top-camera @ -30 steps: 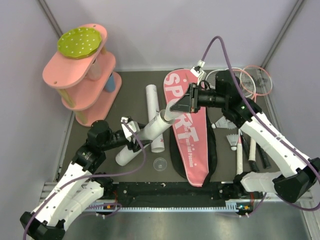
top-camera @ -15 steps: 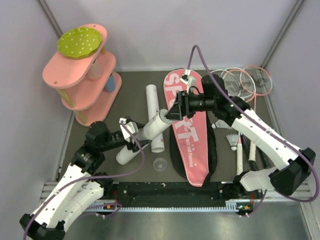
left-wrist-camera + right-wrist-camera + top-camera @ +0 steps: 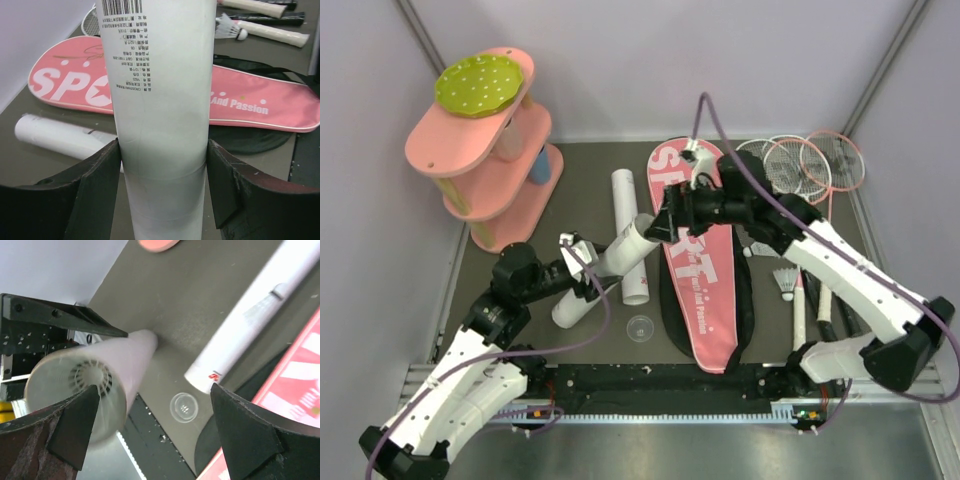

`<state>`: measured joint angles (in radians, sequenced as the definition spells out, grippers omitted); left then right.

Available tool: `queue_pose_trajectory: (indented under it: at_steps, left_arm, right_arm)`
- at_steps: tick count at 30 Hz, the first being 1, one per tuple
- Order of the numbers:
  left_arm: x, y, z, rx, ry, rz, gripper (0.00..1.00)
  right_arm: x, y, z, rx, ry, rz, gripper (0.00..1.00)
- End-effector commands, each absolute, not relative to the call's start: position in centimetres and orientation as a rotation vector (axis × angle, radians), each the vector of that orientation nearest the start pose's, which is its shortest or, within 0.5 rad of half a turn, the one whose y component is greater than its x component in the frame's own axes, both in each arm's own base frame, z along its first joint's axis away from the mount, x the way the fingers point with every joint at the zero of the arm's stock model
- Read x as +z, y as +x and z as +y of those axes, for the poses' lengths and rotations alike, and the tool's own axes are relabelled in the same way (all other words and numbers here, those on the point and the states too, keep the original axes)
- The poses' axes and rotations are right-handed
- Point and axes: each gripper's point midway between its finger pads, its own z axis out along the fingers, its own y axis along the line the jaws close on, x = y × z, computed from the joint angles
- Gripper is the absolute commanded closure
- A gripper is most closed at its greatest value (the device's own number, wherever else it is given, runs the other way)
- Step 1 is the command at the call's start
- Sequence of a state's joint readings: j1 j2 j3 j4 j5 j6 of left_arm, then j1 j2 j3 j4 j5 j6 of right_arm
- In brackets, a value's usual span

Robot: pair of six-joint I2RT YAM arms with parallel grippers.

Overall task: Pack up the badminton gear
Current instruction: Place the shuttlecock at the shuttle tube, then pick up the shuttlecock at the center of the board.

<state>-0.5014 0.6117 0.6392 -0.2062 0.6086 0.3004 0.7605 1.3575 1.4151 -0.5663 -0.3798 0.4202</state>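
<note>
- My left hand (image 3: 582, 270) grips the held tube (image 3: 620, 250) around its middle, with a jaw pressed on each side. I keep it tilted off the tabletop (image 3: 580, 190), mouth raised toward the middle, so the other arm can feed it.
- My right hand (image 3: 665, 222) stands wide open right at that mouth and holds nothing. In its wrist view a ribbed white shape, the lodged shuttlecock (image 3: 91, 377), seems to sit just inside the tube. I judge that is why the fingers are spread.
- The second tube (image 3: 623, 195) lies flat left of the middle, with the held one passing over it. A clear cap (image 3: 640, 327) sits toward the near edge, probably for closing a tube.
- The bag (image 3: 705, 290) lies pink side up along the middle, running from the far edge to the near edge.
- The rackets (image 3: 800, 160) fan out at the far right corner. The loose shuttlecocks (image 3: 785, 283) lie beside their handles, within my right arm's reach for loading.
</note>
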Motion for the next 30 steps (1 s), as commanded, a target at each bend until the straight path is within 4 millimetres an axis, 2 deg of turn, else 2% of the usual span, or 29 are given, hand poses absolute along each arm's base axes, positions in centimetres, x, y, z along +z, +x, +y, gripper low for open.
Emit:
queue_pose_trajectory:
  at_steps: [1, 3, 5, 6, 8, 10, 13, 14, 16, 17, 18, 19, 20, 21, 24, 26, 27, 29, 30]
  left_arm:
    - [27.6, 20.9, -19.6, -0.569, 0.971, 1.364, 1.0]
    - [27.6, 21.2, -19.4, -0.553, 0.954, 1.384, 1.0]
    - [27.9, 21.2, -19.3, -0.553, 0.947, 1.382, 1.0]
    - [27.9, 21.2, -19.3, -0.552, 0.946, 1.381, 1.0]
    - [27.9, 21.0, -19.3, -0.558, 0.945, 1.379, 1.0]
    - [28.0, 21.0, -19.3, -0.56, 0.944, 1.376, 1.0]
    - [28.1, 20.9, -19.3, -0.564, 0.941, 1.377, 1.0]
    - [28.2, 20.9, -19.3, -0.564, 0.939, 1.374, 1.0]
    - [28.2, 20.9, -19.2, -0.56, 0.932, 1.377, 1.0]
    - [28.4, 20.9, -19.2, -0.558, 0.927, 1.374, 1.0]
    - [28.4, 20.9, -19.2, -0.56, 0.927, 1.374, 1.0]
    - [28.5, 20.8, -19.3, -0.566, 0.93, 1.37, 1.0]
    - [28.5, 20.8, -19.3, -0.568, 0.932, 1.367, 1.0]
    - [28.5, 20.7, -19.3, -0.57, 0.934, 1.366, 1.0]
    - [28.5, 20.6, -19.4, -0.578, 0.936, 1.367, 1.0]
    - [28.5, 20.7, -19.4, -0.582, 0.936, 1.369, 1.0]
    - [28.5, 20.6, -19.5, -0.583, 0.937, 1.369, 1.0]
    - [28.4, 20.6, -19.5, -0.588, 0.937, 1.371, 1.0]
    - [28.4, 20.6, -19.6, -0.592, 0.938, 1.37, 1.0]
  right_arm:
    - [36.0, 23.2, 27.7, 1.051, -0.505, 1.945, 0.06]
    - [36.8, 22.9, 26.4, 1.049, -0.482, 1.909, 0.05]
    - [37.0, 23.5, 25.3, 1.009, -0.435, 1.889, 0.04]
    - [36.2, 23.8, 24.7, 0.983, -0.408, 1.904, 0.04]
    - [35.9, 25.1, 22.9, 0.896, -0.289, 1.902, 0.04]
    - [34.2, 26.2, 21.6, 0.815, -0.21, 1.935, 0.04]
    - [31.0, 28.4, 18.1, 0.683, 0.024, 2.023, 0.04]
    - [29.1, 29.3, 15.8, 0.614, 0.166, 2.082, 0.05]
    - [25.4, 30.4, 12.9, 0.509, 0.302, 2.147, 0.06]
    - [23.1, 31.0, 11.9, 0.464, 0.312, 2.2, 0.07]
    - [21.0, 31.8, 9.9, 0.418, 0.352, 2.224, 0.08]
    - [19.5, 32.3, 9.0, 0.387, 0.359, 2.256, 0.09]
    - [16.8, 32.5, 7.8, 0.328, 0.36, 2.312, 0.09]
    - [16.4, 33.7, 6.9, 0.338, 0.366, 2.288, 0.11]
    - [14.2, 35.5, 4.8, 0.278, 0.374, 2.29, 0.12]
    - [13.9, 36.6, 4.0, 0.251, 0.354, 2.299, 0.16]
    - [12.8, 36.9, 3.1, 0.232, 0.384, 2.327, 0.18]
    - [12.3, 37.4, 2.5, 0.237, 0.398, 2.335, 0.2]
    - [11.8, 37.6, 3.1, 0.278, 0.383, 2.348, 0.21]
